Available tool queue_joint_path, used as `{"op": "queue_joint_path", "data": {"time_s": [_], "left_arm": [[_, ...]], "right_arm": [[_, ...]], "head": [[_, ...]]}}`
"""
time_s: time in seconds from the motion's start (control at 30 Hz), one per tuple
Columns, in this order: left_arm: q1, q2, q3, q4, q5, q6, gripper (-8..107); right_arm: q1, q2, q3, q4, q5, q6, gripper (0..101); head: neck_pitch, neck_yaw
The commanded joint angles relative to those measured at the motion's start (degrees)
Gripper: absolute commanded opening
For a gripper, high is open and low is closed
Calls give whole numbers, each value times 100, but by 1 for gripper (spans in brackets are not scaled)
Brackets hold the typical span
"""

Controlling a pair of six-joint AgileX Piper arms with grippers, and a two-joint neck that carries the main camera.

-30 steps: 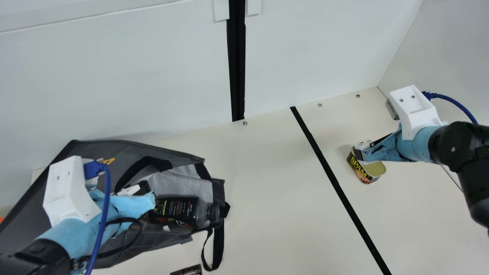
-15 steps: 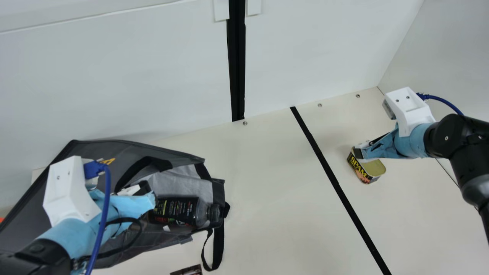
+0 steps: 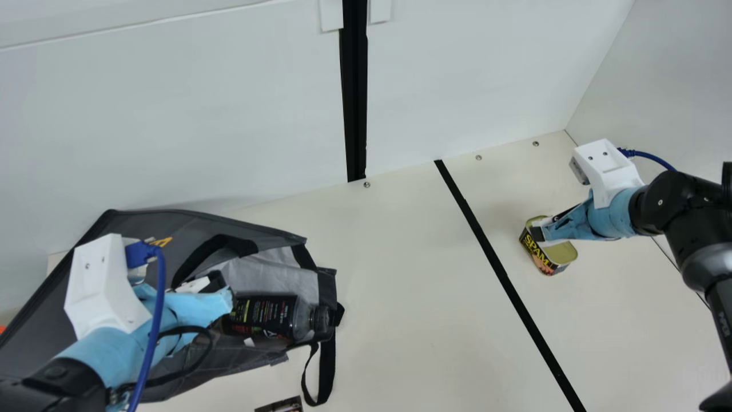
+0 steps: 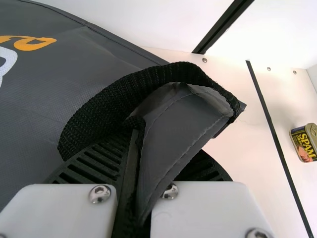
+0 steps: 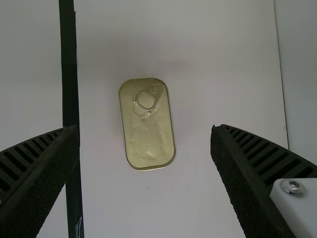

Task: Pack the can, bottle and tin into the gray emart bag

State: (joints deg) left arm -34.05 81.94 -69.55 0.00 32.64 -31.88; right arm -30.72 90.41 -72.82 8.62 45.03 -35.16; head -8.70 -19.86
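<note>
Widely open, empty right end effector (image 3: 542, 228) above tin (image 3: 543, 257); left (image 3: 223, 290) tight on bag edge (image 4: 190, 145)

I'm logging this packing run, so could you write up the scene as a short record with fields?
Gray bag: lying on the table at the main view's left
Bottle: on its side in the bag's mouth
Tin: on the table, across the black stripe from the bag
Left end effector: closed on the bag's fabric
Right end effector: open, above the tin
Packing status: bottle in, tin not yet in
</note>
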Motion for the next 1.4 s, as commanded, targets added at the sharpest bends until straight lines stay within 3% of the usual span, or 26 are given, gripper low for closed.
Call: {"op": "queue_joint_path", "data": {"time_s": [0.0,1.37], "left_arm": [[0,0,0,0,0,0,10],[0,0,0,0,0,0,10]], "right_arm": [[-12,58,-16,23,-11,-25,91],[92,1473,-187,-32,-291,74,91]], "head": [[-130,-14],[-130,-14]]}}
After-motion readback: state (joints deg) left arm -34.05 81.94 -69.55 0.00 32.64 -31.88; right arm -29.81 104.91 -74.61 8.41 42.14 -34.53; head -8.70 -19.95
